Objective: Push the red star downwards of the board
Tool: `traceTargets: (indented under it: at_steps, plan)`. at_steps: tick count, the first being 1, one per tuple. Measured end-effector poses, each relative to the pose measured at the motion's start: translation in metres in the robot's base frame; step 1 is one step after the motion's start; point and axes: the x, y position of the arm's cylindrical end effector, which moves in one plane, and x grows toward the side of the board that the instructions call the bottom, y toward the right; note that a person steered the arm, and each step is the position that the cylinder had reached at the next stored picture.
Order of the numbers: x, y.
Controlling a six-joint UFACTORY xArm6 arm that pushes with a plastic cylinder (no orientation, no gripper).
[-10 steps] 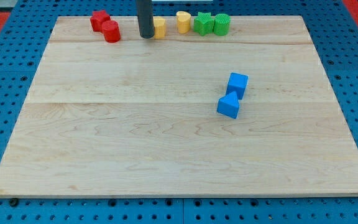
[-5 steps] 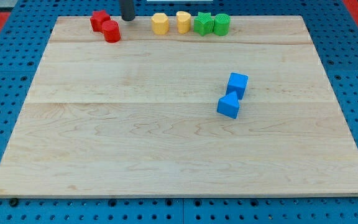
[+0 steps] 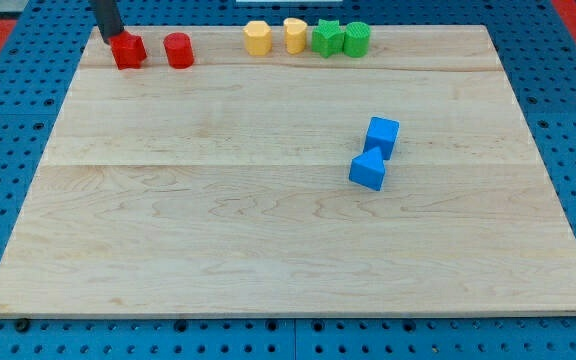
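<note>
My tip (image 3: 111, 38) seemingly against the red star's (image 3: 128, 50) top-left edge

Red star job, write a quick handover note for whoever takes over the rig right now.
My tip sits at the view's top left, against the upper-left side of the red star.
The red star lies near the board's top edge, apart from the red cylinder on its right.
Done: tip placed behind the star.
Left: push it towards the view's bottom; that path looks free, the blue blocks lie far right.
</note>
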Motion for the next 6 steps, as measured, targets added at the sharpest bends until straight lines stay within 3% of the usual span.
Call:
traceTargets:
  at_steps: [1, 3, 4, 5, 6]
  plan:
    - [-0.022, 0.007]
    - [0.039, 0.016]
    - [0.043, 0.023]
    - [0.004, 0.040]
    - [0.002, 0.086]
